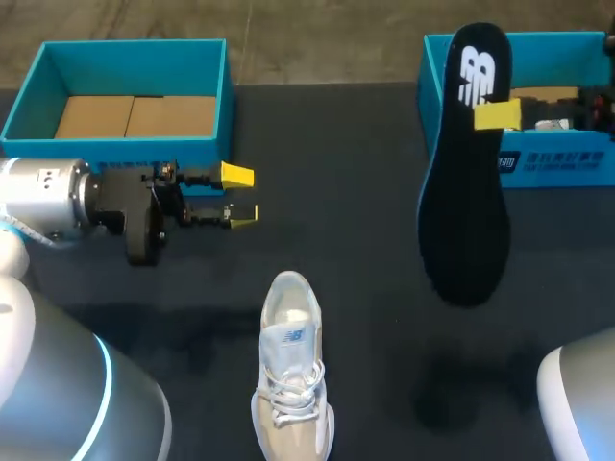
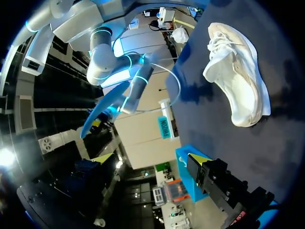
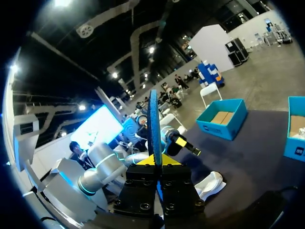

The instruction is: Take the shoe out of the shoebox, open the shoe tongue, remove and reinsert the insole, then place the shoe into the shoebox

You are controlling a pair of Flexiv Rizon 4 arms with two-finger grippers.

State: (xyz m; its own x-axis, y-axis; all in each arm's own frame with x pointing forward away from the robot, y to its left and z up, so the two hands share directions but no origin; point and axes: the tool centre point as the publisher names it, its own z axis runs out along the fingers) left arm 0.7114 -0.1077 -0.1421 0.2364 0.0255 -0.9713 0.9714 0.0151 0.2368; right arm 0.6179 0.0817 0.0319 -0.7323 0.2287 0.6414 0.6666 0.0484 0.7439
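Blue shoeboxes [image 1: 115, 152] — two; one shoe [image 1: 290, 384]; one insole [image 1: 466, 221] — right claw [image 1: 497, 115] clamped.

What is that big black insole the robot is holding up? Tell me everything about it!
The insole is long, flat and black, shaped like a foot, with a white logo near its narrower end. It looks thin and bendy, like foam. It is out of the shoe and held up in the air over the table, pinched by the right gripper just below the logo. Nothing else touches it. In the right wrist view it shows edge-on, sticking straight out of the gripper.
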